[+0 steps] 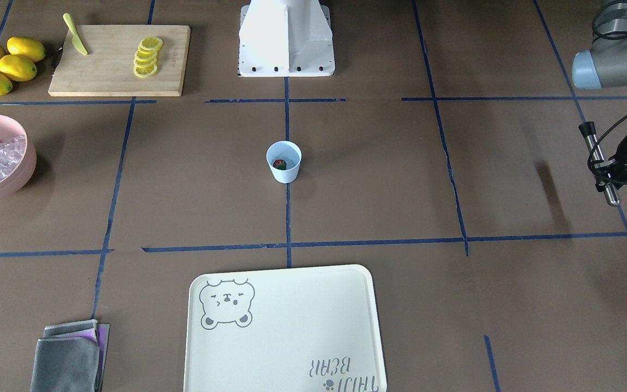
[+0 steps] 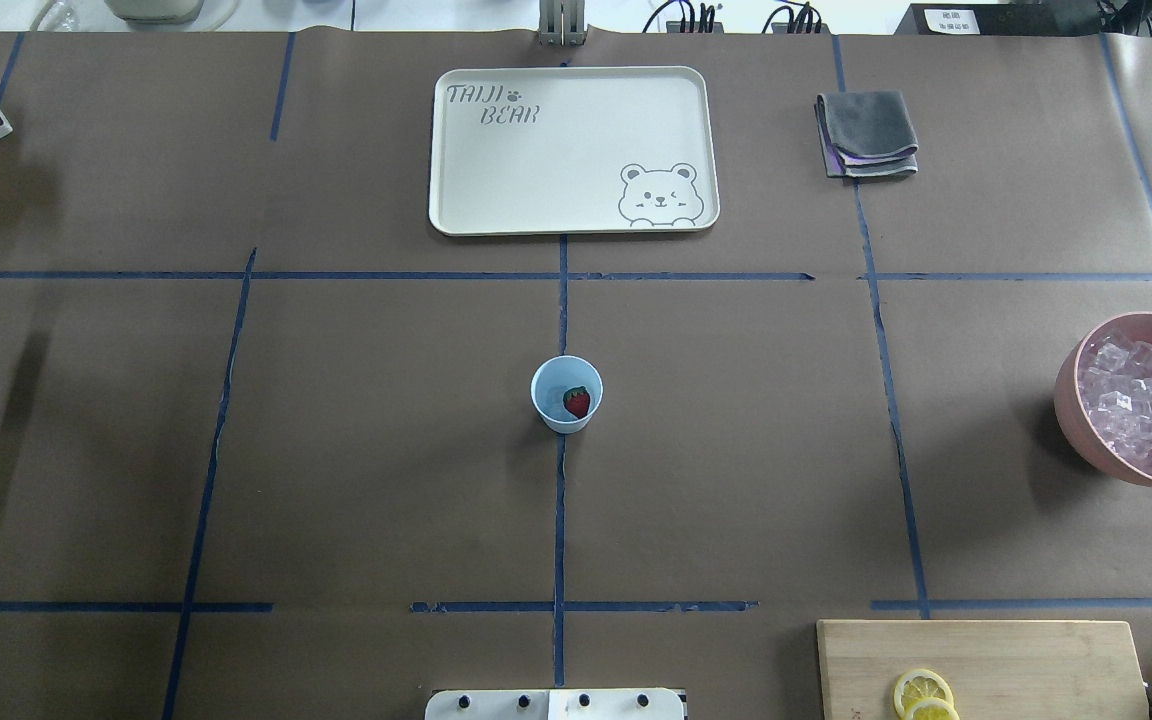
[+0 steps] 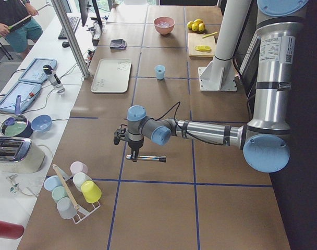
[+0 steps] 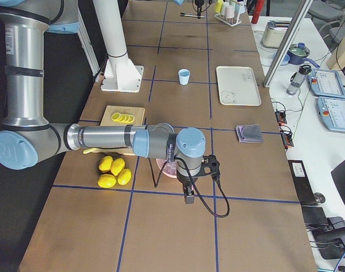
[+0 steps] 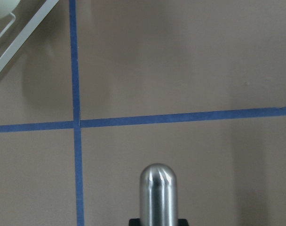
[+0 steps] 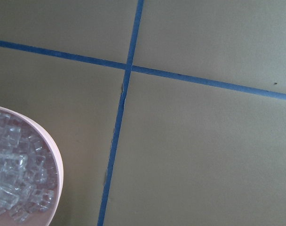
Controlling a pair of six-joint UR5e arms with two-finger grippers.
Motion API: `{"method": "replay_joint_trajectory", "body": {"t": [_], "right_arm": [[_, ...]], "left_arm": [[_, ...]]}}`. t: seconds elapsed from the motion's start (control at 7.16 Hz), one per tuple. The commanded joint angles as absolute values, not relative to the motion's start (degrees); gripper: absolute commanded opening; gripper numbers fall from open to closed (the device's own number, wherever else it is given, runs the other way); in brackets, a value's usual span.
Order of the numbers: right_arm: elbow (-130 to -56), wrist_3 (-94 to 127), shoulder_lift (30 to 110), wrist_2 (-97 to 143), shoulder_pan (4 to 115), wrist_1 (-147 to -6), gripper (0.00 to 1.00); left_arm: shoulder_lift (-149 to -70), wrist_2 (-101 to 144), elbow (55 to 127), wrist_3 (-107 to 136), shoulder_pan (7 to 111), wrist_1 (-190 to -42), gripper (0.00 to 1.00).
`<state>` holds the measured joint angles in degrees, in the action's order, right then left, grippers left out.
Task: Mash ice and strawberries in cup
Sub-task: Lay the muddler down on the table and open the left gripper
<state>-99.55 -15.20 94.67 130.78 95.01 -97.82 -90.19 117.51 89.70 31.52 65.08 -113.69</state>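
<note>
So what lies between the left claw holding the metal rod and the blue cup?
Only bare table crossed by a blue tape line, as the front-facing view shows between the cup and the left claw, shut on the metal rod.

Tray (image 2: 576, 150); cloth (image 2: 866, 130); lemons (image 1: 3, 65); board (image 1: 109, 71).

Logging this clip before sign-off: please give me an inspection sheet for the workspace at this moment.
Surface: table covered in brown paper, with a blue tape grid.
Job's things: cup upright at centre, strawberry inside; ice in pink bowl.
Clutter: tray, folded cloths, cutting board with lemon slices and knife, lemons.
Grippers: left gripper shut on steel rod, far from cup; right gripper near pink bowl, state cannot tell.
Cables: black cable loops at left wrist.
Surroundings: cup rack, toaster, person.
</note>
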Motion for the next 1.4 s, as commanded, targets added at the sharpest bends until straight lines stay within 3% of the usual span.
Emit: {"method": "replay_joint_trajectory", "body": {"t": [0.0, 0.14, 0.28, 0.42, 0.98, 1.26], "right_arm": [[-99.8, -15.2, 94.7, 130.8, 95.0, -97.8, 1.00], [-99.9, -15.2, 94.8, 130.8, 95.0, -97.8, 1.00], [-100.0, -15.3, 94.9, 130.8, 95.0, -97.8, 1.00], [-100.0, -15.3, 95.0, 130.8, 95.0, -97.8, 1.00], [-100.1, -15.2, 94.9, 130.7, 95.0, -97.8, 1.00], [-100.1, -15.3, 95.0, 130.8, 95.0, -97.8, 1.00]], "left_arm": [[-89.9, 117.5, 84.8, 34.7, 65.0, -120.3, 0.01], [-89.5, 117.5, 84.2, 34.7, 64.6, -121.2, 0.04], [-89.4, 117.8, 84.2, 34.7, 64.6, -121.2, 0.33], [-89.4, 118.3, 84.3, 34.7, 64.6, -121.3, 0.99], [-89.0, 126.3, 87.1, 33.7, 65.1, -120.7, 1.00], [-87.2, 131.7, 89.3, 22.9, 72.1, -118.5, 1.00]]}}
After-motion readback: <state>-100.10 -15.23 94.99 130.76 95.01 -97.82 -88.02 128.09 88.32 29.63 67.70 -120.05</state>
